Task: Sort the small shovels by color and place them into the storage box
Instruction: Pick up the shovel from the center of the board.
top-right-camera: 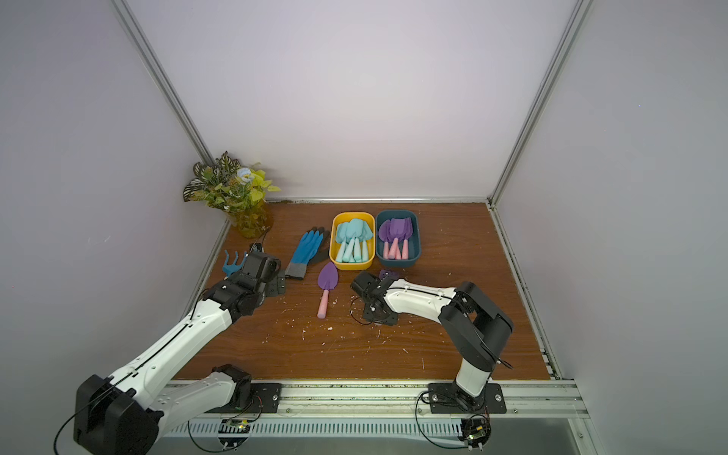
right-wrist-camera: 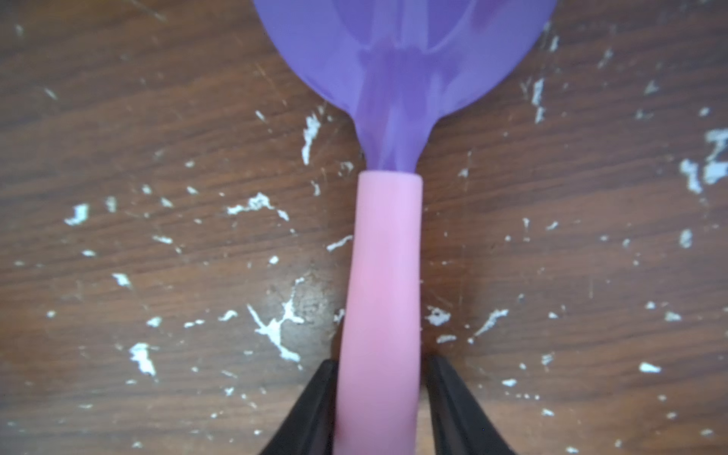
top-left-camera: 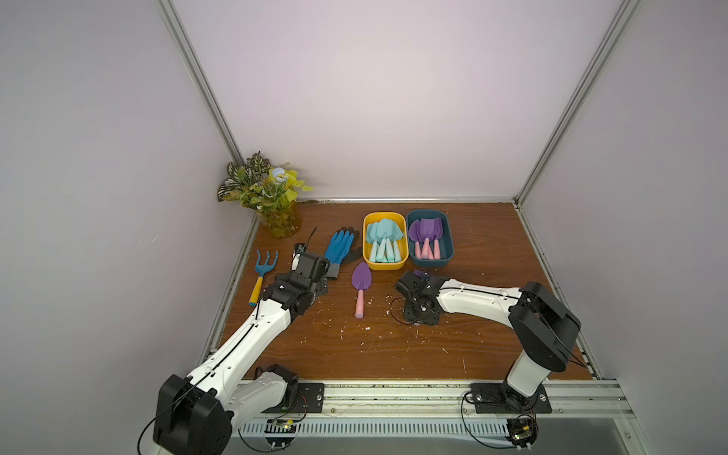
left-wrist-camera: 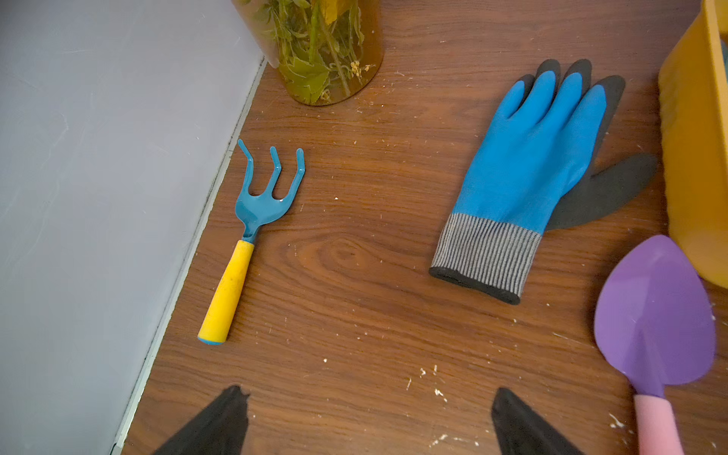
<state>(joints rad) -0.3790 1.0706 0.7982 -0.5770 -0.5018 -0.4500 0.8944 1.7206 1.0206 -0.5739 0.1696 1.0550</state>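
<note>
A purple-bladed shovel (right-wrist-camera: 398,59) with a pink handle lies on the scuffed wooden table. My right gripper (right-wrist-camera: 380,366) straddles that handle, its jaws slightly apart, with a thin gap on one side. In a top view its blade (top-left-camera: 422,273) peeks out in front of the dark blue box (top-left-camera: 431,263), which holds purple shovels. The yellow box (top-left-camera: 384,266) beside it holds several aqua shovels. Another purple shovel (top-left-camera: 360,289) lies loose on the table left of the right gripper. My left gripper (left-wrist-camera: 366,417) is wide open over bare wood, between the rake and that shovel (left-wrist-camera: 654,327).
A blue rake with a yellow handle (top-left-camera: 262,275) lies by the left wall. A blue and grey glove (top-left-camera: 340,248) lies left of the yellow box. A vase of leaves (top-left-camera: 275,208) stands in the back left corner. Walls close three sides.
</note>
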